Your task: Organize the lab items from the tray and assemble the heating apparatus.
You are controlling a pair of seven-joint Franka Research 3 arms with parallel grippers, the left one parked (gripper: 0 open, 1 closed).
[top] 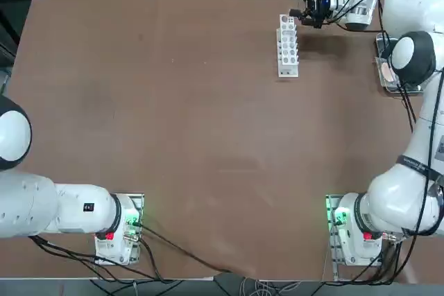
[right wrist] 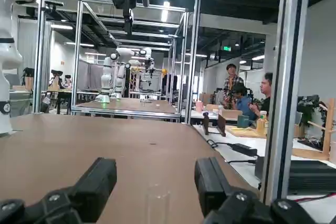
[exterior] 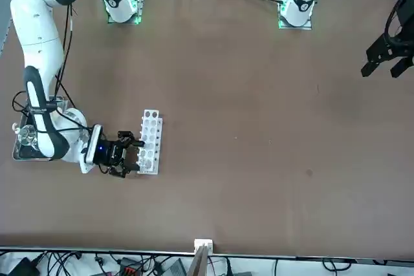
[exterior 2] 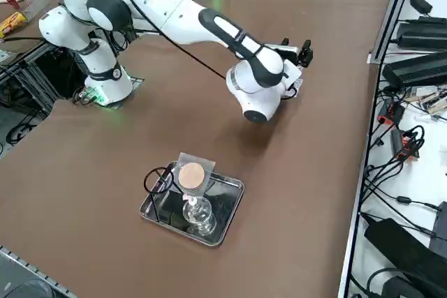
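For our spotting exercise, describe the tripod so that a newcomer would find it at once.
On the table, beyond the white robot arm, find the shiny metal tray. The tripod stands at one side of it: thin black wire with a ring on top. Its neighbours are a clear glass burner and a square mesh with a round tan centre.

1. On the right side of the table point(top: 201, 123), the tray point(exterior 2: 220, 215) is placed, with the rack point(top: 288, 50) set to its left, apart from it.
2. The rack is laid lengthwise away from the bases.
3. In the tray, the burner point(exterior 2: 200, 215) is placed toward the right, with the mesh point(exterior 2: 193, 174) positioned to its left, over the tray's left rim.
4. The tripod point(exterior 2: 155, 199) is set partly in the tray, on the side nearer the bases.
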